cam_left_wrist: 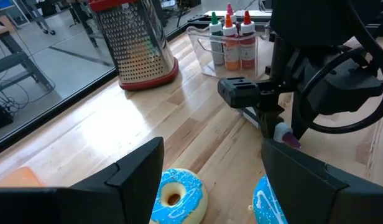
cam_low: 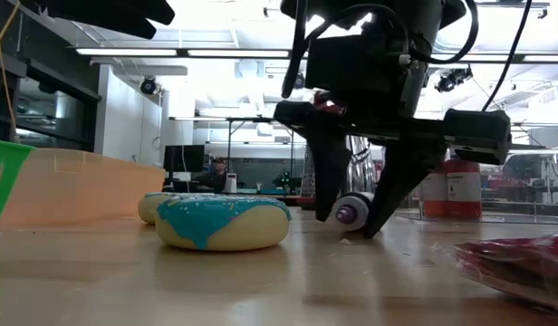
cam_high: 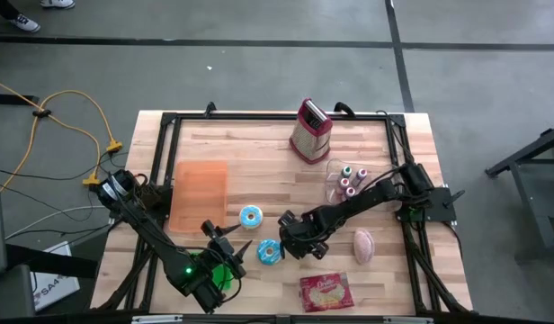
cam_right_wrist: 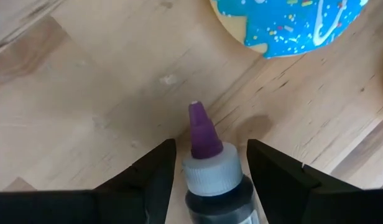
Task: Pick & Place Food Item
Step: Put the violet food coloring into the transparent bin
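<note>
My right gripper stands mid-table, pointing steeply down, part open around a small dark bottle with a white cap and a purple nozzle. A blue-iced donut lies flat on the table just left of it. A second blue-iced donut lies a little farther back. My left gripper hovers open left of the donuts with nothing between its fingers; both donuts show past its fingers. My right gripper has not yet pinched the bottle's body just behind the white cap between its two fingers, which stand across the lying bottle. They come steeply from above. The purple nozzle sticks out sideways past the fingers, along the table top; whether it touches the wood I cannot tell.
An orange plastic bin lies at the left. A metal grater stands at the far edge, and a clear bin of bottles right of centre. A pink item and a red packet lie near the front right.
</note>
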